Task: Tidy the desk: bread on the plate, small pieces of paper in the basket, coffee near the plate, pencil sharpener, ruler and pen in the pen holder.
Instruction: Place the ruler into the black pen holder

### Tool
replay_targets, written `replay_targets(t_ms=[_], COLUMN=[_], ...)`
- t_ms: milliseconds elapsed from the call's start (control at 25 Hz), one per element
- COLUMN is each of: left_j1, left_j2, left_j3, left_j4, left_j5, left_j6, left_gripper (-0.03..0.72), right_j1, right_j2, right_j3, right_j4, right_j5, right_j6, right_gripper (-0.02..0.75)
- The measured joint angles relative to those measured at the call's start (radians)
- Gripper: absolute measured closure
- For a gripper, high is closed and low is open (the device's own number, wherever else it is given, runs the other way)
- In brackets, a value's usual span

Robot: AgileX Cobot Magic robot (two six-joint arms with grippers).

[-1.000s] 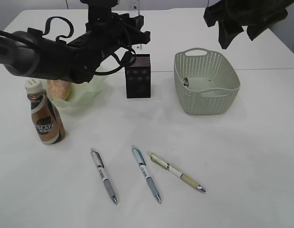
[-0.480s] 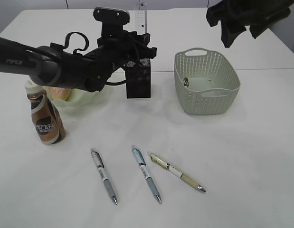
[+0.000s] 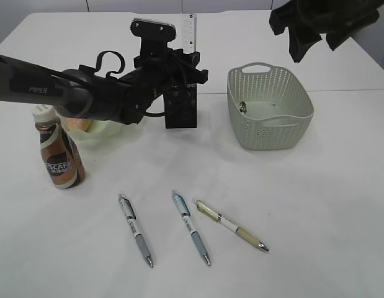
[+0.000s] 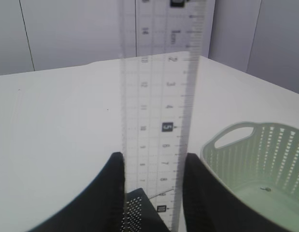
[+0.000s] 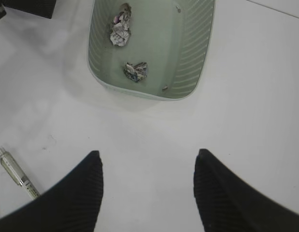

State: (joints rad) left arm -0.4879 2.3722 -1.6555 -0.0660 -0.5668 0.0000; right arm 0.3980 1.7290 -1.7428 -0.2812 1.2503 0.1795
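On the counter (image 3: 316, 205) in the exterior view, your left tool (image 3: 182, 59) holds the ruler (image 3: 188, 32) upright above the pen holder (image 3: 181, 105), with the basket (image 3: 269, 107) to the right. In the left wrist view its fingers (image 4: 113, 188) are clamped on the ruler's edges. In the right wrist view your right tool (image 5: 148, 186) hangs apart and empty, near the basket with two paper scraps (image 5: 120, 31).

Clear plastic ruler with black markings (image 4: 159, 121) stands upright over the black dotted square pen holder (image 3: 181, 108). Golden bun (image 3: 77, 123) sits in the wavy pale-green dish (image 3: 111, 130), brown coffee bottle (image 3: 58, 149) just beside.
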Motion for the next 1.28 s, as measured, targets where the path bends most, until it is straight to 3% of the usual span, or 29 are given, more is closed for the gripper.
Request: replay_targets(t_ms=[840,1280], left_j1=[0.019,0.019], left_j2=[0.008,0.008], left_j3=[-0.002,-0.002], left_j4=[0.011,0.008], left_j5=[0.062,0.084], left_j6=[0.000,-0.022], left_gripper=[0.452,0.310], right_j1=[0.000,0.000], right_j2=[0.000,0.000], right_j3=[0.000,0.000], right_j4=[-0.004,-0.005], right_j5=[0.000,0.000], right_j6=[0.000,0.000], right_gripper=[0.271,0.271])
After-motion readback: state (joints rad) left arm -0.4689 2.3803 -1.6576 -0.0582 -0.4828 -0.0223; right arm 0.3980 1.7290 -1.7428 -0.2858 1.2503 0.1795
